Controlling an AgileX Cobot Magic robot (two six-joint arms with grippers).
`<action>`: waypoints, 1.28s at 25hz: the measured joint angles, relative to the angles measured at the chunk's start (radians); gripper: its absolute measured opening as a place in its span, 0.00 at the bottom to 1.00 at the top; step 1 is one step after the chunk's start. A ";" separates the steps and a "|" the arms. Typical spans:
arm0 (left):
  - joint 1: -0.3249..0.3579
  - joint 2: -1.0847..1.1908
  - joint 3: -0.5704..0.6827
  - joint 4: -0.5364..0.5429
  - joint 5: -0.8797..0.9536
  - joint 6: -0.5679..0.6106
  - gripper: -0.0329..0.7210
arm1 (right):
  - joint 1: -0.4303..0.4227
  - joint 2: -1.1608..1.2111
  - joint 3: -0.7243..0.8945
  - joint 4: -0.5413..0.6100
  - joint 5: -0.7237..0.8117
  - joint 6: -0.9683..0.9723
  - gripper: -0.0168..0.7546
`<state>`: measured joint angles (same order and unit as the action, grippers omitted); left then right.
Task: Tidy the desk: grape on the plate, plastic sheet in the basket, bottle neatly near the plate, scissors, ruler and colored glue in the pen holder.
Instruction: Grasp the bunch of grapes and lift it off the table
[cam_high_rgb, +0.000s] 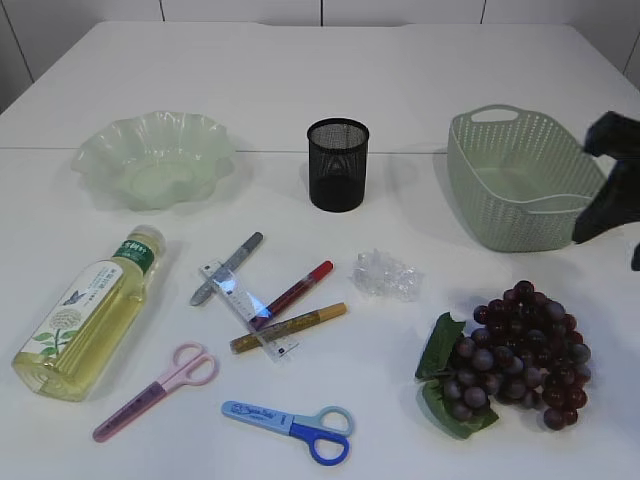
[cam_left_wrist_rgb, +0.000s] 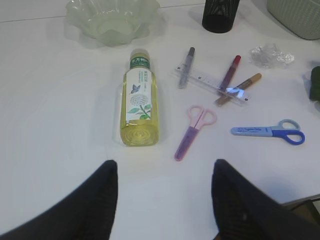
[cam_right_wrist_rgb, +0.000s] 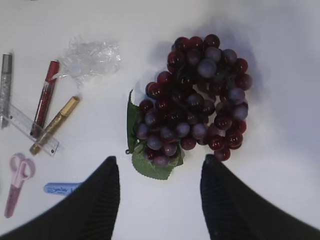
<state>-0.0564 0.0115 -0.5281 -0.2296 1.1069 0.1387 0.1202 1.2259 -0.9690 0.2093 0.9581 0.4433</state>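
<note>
The purple grape bunch (cam_right_wrist_rgb: 195, 95) with green leaves lies on the white table just ahead of my open, empty right gripper (cam_right_wrist_rgb: 160, 159). My left gripper (cam_left_wrist_rgb: 164, 162) hovers open and empty, short of the lying bottle (cam_left_wrist_rgb: 139, 102) of yellow liquid. Between them lie pink scissors (cam_high_rgb: 160, 388), blue scissors (cam_high_rgb: 295, 428), a clear ruler (cam_high_rgb: 247, 308), and silver (cam_high_rgb: 228, 268), red (cam_high_rgb: 293, 294) and gold (cam_high_rgb: 288, 328) glue pens. The crumpled plastic sheet (cam_high_rgb: 385, 275) sits right of these. At the back stand the green plate (cam_high_rgb: 155, 160), the black pen holder (cam_high_rgb: 338, 165) and the basket (cam_high_rgb: 520, 185).
The right arm (cam_high_rgb: 608, 185) hangs dark in front of the basket's right end. The ruler lies across the red and gold glue pens. Bare white table stretches behind the plate and holder and left of the bottle.
</note>
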 joint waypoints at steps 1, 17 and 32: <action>0.000 0.000 0.000 0.000 -0.002 0.000 0.62 | 0.035 0.027 -0.025 -0.028 0.005 0.041 0.56; 0.000 0.000 0.000 -0.001 -0.002 0.000 0.62 | 0.132 0.377 -0.168 -0.100 0.000 0.372 0.56; 0.000 0.000 0.000 -0.001 -0.002 0.000 0.62 | 0.132 0.475 -0.170 -0.182 -0.063 0.523 0.65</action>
<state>-0.0564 0.0115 -0.5281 -0.2309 1.1046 0.1387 0.2526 1.7010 -1.1393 0.0274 0.8955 0.9663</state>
